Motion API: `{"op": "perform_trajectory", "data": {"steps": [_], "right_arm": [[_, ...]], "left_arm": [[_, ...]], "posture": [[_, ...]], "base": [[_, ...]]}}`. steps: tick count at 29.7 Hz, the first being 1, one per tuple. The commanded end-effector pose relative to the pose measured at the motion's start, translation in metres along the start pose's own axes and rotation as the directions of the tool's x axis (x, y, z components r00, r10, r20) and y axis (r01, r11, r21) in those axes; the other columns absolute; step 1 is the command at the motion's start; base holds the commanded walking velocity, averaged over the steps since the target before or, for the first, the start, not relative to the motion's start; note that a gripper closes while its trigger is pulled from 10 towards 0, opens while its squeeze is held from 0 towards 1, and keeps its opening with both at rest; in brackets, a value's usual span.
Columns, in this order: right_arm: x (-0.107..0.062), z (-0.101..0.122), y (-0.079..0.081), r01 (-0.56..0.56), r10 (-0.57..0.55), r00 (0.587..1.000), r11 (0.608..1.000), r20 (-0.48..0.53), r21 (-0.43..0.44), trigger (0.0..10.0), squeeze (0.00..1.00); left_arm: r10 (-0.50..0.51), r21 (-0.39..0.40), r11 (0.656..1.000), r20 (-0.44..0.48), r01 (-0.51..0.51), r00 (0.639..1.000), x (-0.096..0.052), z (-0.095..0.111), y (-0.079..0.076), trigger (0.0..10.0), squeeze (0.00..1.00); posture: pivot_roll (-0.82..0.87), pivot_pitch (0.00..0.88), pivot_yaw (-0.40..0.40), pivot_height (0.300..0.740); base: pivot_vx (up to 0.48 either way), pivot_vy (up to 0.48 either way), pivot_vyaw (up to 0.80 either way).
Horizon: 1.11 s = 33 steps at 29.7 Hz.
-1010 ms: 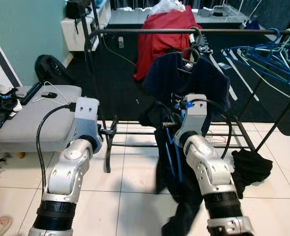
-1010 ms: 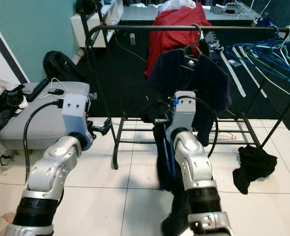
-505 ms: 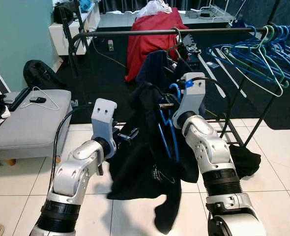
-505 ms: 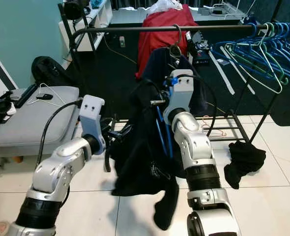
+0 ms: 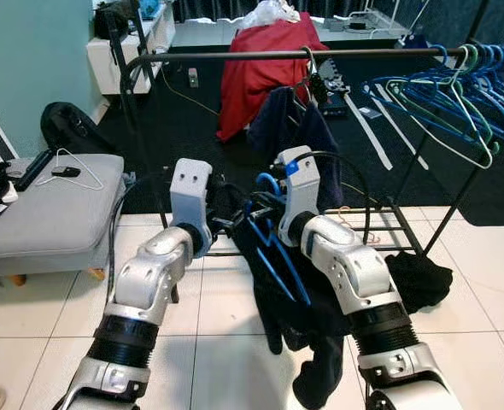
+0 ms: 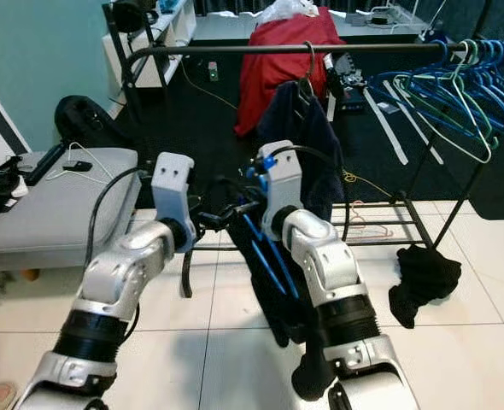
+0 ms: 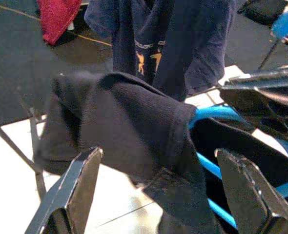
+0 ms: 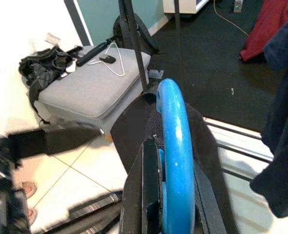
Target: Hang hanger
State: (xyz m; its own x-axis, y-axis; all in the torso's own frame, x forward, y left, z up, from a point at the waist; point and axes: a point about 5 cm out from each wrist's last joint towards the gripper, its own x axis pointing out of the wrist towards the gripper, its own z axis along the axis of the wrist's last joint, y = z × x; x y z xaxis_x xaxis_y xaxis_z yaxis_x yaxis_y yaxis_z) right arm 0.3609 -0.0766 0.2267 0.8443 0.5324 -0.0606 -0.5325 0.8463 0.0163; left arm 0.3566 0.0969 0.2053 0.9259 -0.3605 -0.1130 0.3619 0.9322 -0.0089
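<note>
My right gripper (image 5: pixel 265 203) is shut on the hook of a blue hanger (image 5: pixel 275 249), seen close up as a blue hanger hook (image 8: pixel 174 146) beside one black finger (image 8: pixel 149 191). A dark garment (image 5: pixel 296 309) is draped over the hanger and hangs down above the floor. My left gripper (image 7: pixel 163 190) stands open with the garment's shoulder (image 7: pixel 129 131) between its spread fingers (image 7: pixel 80 187); it faces the right gripper from the left (image 5: pixel 233 224). Behind stands the black clothes rack, its top rod (image 5: pixel 363 54) above both grippers, with a navy t-shirt (image 5: pixel 288 128) hanging on it.
Several blue and green hangers (image 5: pixel 457 90) hang at the rod's right end. A red cloth (image 5: pixel 260 60) lies behind the rack. A grey ottoman (image 5: pixel 47 205) with a white hanger is at the left. A black cloth (image 5: pixel 419 278) lies on the tiles at the right.
The right gripper has brought the hanger and garment leftward and slightly higher. The left gripper has closed in on the garment's shoulder. The camera has also shifted.
</note>
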Motion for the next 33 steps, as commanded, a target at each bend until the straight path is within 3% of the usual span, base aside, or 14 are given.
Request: {"op": "perform_trajectory", "data": {"steps": [1,9,12,14,20,22,28,33], "right_arm": [[0.001,0.011,0.007,-0.036,0.036,0.998,0.999,0.042,0.0,10.0,0.0],[0.0,0.021,0.009,-0.032,0.032,0.998,0.999,0.063,-0.008,10.0,0.0],[0.001,0.022,0.011,-0.029,0.03,0.998,1.0,0.06,-0.01,10.0,0.0],[0.003,0.027,0.017,-0.043,0.043,0.997,0.999,0.059,-0.002,10.0,0.0],[0.003,0.034,0.023,-0.072,0.071,0.996,0.997,0.062,0.007,10.0,0.0],[0.003,0.035,0.025,-0.081,0.08,0.995,0.997,0.059,0.006,10.0,0.0],[0.007,0.041,0.027,-0.075,0.075,0.995,0.997,0.07,0.001,10.0,0.0],[0.01,0.049,0.029,-0.074,0.072,0.993,0.997,0.091,0.018,10.0,0.0]], "left_arm": [[0.015,0.024,1.0,-0.054,-0.014,0.998,0.0,-0.008,0.005,10.0,0.0],[-0.012,0.025,1.0,-0.101,0.014,0.995,-0.004,-0.016,0.004,10.0,0.0],[0.004,0.014,1.0,-0.098,-0.003,0.995,-0.004,-0.018,0.005,10.0,0.0],[0.068,0.012,0.998,-0.06,-0.067,0.996,0.0,-0.016,0.011,10.0,0.0],[0.099,-0.056,0.993,-0.036,-0.101,0.994,0.008,-0.01,0.014,10.0,0.0],[0.056,-0.087,0.994,-0.05,-0.06,0.997,0.01,-0.009,0.009,10.0,0.0],[-0.003,-0.074,0.997,-0.06,-0.002,0.998,0.009,-0.005,0.007,10.0,0.0],[0.031,-0.036,0.999,-0.076,-0.034,0.997,0.009,-0.003,0.014,10.0,0.0]], "posture": [[-0.07,0.176,0.025,0.74],[-0.1,0.182,0.023,0.74],[-0.1,0.177,0.029,0.74],[-0.11,0.176,0.039,0.74],[-0.11,0.177,0.028,0.74],[-0.1,0.178,0.027,0.74],[-0.08,0.196,0.038,0.74],[-0.04,0.216,0.032,0.74]], "base": [[0.0,0.0,0.0],[0.0,0.0,0.0],[0.0,0.0,0.0],[0.0,0.0,0.0],[0.0,0.0,0.0],[0.0,0.0,0.0],[0.0,0.0,0.0],[0.0,0.0,0.0]]}}
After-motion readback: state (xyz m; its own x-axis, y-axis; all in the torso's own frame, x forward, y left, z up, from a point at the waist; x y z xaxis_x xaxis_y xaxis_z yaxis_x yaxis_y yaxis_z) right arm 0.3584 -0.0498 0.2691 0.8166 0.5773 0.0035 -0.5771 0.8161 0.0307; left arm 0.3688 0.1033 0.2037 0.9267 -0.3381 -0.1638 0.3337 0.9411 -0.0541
